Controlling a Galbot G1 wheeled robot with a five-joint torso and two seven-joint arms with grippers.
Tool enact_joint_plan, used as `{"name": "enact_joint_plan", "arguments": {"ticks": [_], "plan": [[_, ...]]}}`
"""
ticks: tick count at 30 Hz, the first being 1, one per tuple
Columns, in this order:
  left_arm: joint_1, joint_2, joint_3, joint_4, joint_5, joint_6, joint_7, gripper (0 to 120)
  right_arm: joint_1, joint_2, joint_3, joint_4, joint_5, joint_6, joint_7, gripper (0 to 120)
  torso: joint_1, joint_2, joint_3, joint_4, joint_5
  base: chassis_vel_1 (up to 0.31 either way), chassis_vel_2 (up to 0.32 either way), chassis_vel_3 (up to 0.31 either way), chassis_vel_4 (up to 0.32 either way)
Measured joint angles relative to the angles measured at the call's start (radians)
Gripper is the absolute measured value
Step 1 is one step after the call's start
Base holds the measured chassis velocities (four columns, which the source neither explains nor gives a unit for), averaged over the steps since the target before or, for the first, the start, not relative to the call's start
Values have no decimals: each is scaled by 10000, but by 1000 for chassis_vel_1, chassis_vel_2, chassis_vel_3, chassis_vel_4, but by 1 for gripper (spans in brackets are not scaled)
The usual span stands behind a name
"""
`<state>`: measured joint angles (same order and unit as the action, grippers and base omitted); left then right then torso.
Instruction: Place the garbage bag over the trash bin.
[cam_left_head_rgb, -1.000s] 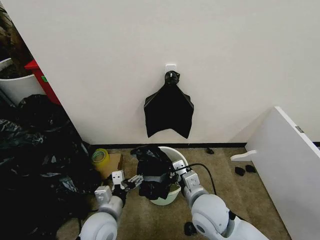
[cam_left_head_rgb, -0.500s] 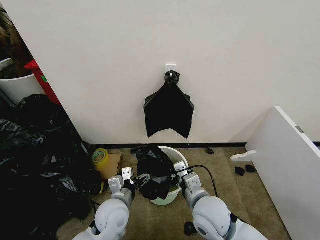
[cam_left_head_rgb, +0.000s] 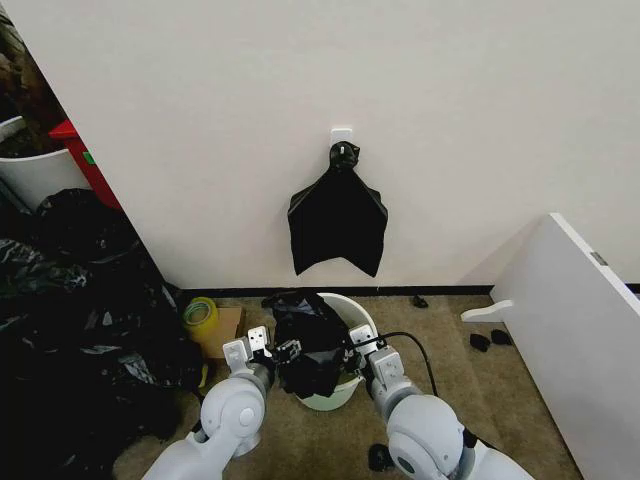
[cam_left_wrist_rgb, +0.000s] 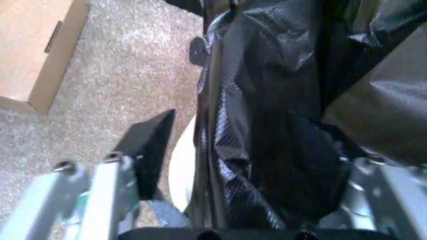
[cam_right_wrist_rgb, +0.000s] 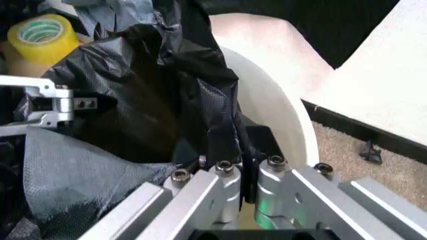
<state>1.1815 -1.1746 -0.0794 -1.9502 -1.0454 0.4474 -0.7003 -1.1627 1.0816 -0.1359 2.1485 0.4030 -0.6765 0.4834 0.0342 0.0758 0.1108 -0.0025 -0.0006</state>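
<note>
- Your trash bin (cam_left_head_rgb: 352, 312) stands on the carpet just in front of the wall, its white rim showing at the back and on the right side.
- The garbage bag (cam_left_head_rgb: 306, 340) is bunched over the bin's left and front rim, crumpled and glossy, part of it rising above the rim; it does not wrap the whole opening (the far right rim is bare).
- Your left gripper (cam_left_head_rgb: 285, 352) is at the bag's left edge, beside the bin. In the left wrist view its fingers (cam_left_wrist_rgb: 148, 150) stand apart, with bag plastic (cam_left_wrist_rgb: 267, 130) filling the space between them and the white bin wall (cam_left_wrist_rgb: 181, 167) just next to one finger. The pads are not pressed together.
- Your right gripper (cam_left_head_rgb: 352, 345) is at the bin's near right rim. In the right wrist view its fingers (cam_right_wrist_rgb: 223, 145) are clenched on a fold of the bag (cam_right_wrist_rgb: 147, 85), right against the inside of the white rim (cam_right_wrist_rgb: 267, 100).
- A yellow tape roll (cam_left_head_rgb: 200, 313) sits on a cardboard box (cam_left_head_rgb: 226, 328), left of the bin.
- A flat black bundle (cam_left_head_rgb: 338, 220) hangs from a white wall hook (cam_left_head_rgb: 342, 134), above the bin.
- A heap of black sacks (cam_left_head_rgb: 70, 300) fills the floor on your left.
</note>
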Motion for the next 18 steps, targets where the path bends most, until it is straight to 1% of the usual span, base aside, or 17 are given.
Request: {"name": "enact_joint_plan", "arguments": {"ticks": [2, 4, 5, 6, 7, 8, 10, 11, 12, 15, 18], "plan": [[-135, -73, 14, 58, -226, 75, -199, 52, -4, -11, 19, 0, 6, 0, 1, 0, 0, 0, 0, 0, -1, 0, 0, 0, 0], [-199, -105, 15, 95, -335, 107, -313, 51, -5, -14, 30, 0, 10, 0, 0, 0, 0, 0, 0, -1, 0, 0, 0, 0, 0], [-246, -130, 16, 135, -427, 132, -407, 43, -6, -21, 42, 0, 14, 3, 1, 0, 0, 0, 0, 0, 0, 0, 0, 0, 0], [-270, -149, 15, 166, -473, 149, -475, 39, -5, -31, 50, 0, 20, 6, 0, 0, 0, 0, 0, 0, 0, 0, 0, 0, 0], [-287, -170, 8, 194, -521, 157, -547, 33, 1, -41, 58, 0, 29, 11, 0, 0, 0, 0, 0, 0, 0, 0, 0, 0, 0], [-287, -170, 8, 194, -521, 157, -547, 33, 1, -41, 58, 0, 29, 11, 0, 0, 0, 0, 0, 0, 0, 0, 0, 0, 0], [-296, -187, -16, 215, -580, 159, -603, 26, 14, -52, 61, -9, 47, 24, -2, 0, 0, 0, 0, 0, -1, 0, 0, 0, 0], [-295, -194, -49, 224, -607, 142, -615, 19, 26, -54, 61, -25, 56, 36, -4, 0, 0, 0, 0, 0, 0, 0, 0, 0, 0], [-295, -194, -49, 224, -607, 142, -615, 19, 26, -54, 61, -25, 56, 36, -4, 0, 0, 0, 0, 0, 0, 0, 0, 0, 0], [-236, -187, -175, 231, -627, 6, -591, 5, 14, -24, 56, -68, 59, 61, -6, 0, 0, 0, 0, 0, -1, 0, 0, 0, 0], [-168, -172, -295, 228, -631, -135, -504, 3, -20, 7, 63, -76, 54, 86, -6, 0, 0, 0, 0, 0, -1, 0, 0, 0, 0]]}}
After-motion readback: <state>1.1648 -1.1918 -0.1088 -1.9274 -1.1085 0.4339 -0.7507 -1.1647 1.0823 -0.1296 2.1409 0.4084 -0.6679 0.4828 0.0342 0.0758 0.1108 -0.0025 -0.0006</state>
